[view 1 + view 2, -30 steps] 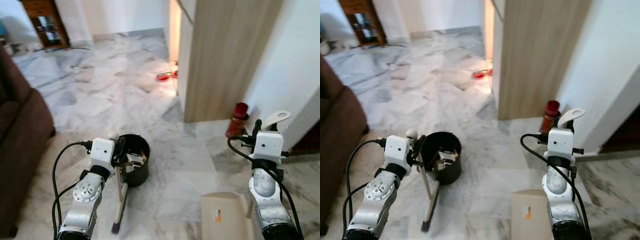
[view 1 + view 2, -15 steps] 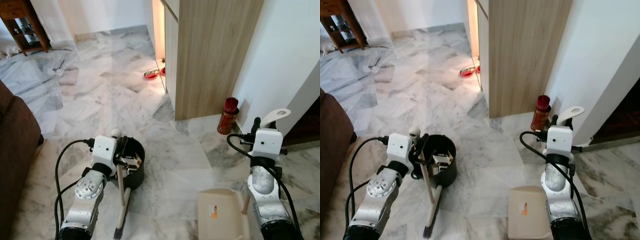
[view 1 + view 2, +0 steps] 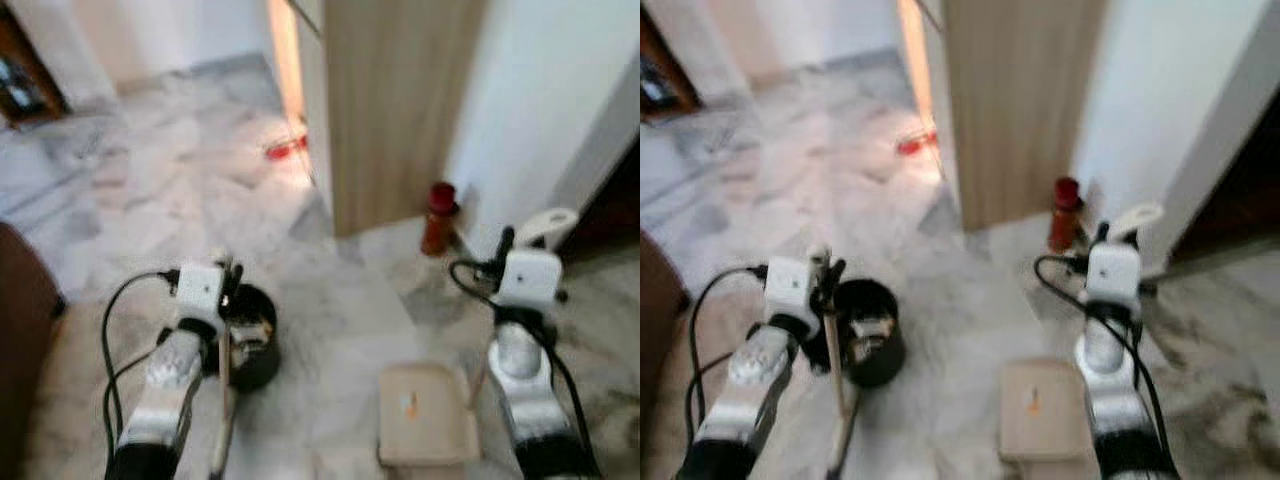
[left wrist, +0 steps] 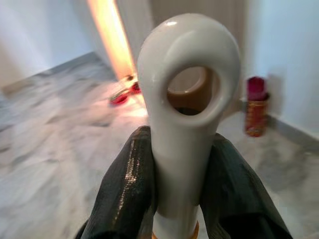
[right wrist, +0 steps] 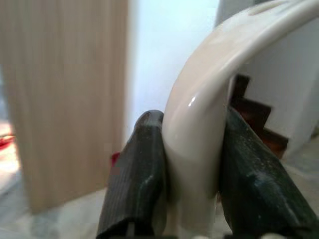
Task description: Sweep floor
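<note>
Marble floor (image 3: 330, 300) in grey and white, no swept pile or gathered debris discernible; head views blurred, so fine dust not assessable. Left gripper (image 4: 174, 169) clamped on the white broom handle (image 4: 187, 99), both black fingers pressed against its sides just below the hanging loop. Broom (image 3: 222, 400) held roughly upright at near left, shaft running down toward the floor; bristle end too blurred to confirm contact. Black bin (image 3: 250, 345) standing just beside the broom, on its right. Right gripper (image 5: 192, 184) closed around the curved cream dustpan handle (image 5: 204, 114). Beige dustpan (image 3: 425, 415) at near right, beside the right arm. Red canister (image 3: 437, 215) farther off, at the foot of the wooden partition (image 3: 395, 110); red object (image 3: 283, 150) on the far floor by the lit gap.

Judged status: both tools in hand, sweeping itself apparently not started. Remaining: brush strokes, collection into the dustpan, emptying into the bin.
</note>
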Robot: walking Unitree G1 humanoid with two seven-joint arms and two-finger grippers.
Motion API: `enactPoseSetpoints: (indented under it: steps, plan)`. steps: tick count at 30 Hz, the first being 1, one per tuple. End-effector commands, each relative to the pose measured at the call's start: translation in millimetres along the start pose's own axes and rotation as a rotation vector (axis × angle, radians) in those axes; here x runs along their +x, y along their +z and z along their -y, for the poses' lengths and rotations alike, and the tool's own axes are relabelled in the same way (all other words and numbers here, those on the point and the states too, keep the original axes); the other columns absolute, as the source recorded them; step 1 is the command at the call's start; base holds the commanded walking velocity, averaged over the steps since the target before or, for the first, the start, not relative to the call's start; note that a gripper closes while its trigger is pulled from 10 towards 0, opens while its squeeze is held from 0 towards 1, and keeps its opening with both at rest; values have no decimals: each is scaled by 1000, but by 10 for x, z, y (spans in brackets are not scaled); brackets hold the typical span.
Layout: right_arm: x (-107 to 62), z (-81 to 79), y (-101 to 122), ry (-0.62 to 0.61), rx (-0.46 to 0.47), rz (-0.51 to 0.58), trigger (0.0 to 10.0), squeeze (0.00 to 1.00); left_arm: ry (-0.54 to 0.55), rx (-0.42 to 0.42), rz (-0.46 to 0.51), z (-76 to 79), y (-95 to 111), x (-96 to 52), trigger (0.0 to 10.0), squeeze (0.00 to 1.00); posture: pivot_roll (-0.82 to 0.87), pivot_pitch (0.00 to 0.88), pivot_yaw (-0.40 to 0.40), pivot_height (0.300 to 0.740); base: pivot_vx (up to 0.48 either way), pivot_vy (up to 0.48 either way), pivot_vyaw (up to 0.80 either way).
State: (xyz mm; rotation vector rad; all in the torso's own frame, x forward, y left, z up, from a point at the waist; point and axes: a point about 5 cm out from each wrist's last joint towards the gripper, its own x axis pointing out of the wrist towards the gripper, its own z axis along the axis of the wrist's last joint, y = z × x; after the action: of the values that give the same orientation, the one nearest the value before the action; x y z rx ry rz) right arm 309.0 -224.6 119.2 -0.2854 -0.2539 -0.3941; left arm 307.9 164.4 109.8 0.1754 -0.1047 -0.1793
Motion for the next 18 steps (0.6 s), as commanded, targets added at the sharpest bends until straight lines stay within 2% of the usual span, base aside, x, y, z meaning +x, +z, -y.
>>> enactPoseSetpoints:
  steps: [1,18]
  plan:
    - [21,-2,56,8,-17,31,10000,0,17,16,72,-57,117,9,10000,0,52,102,92,740,0,0,-800]
    - [-8,13,64,6,-13,30,10000,0,11,6,79,-24,125,32,10000,0,31,112,88,740,0,0,-800]
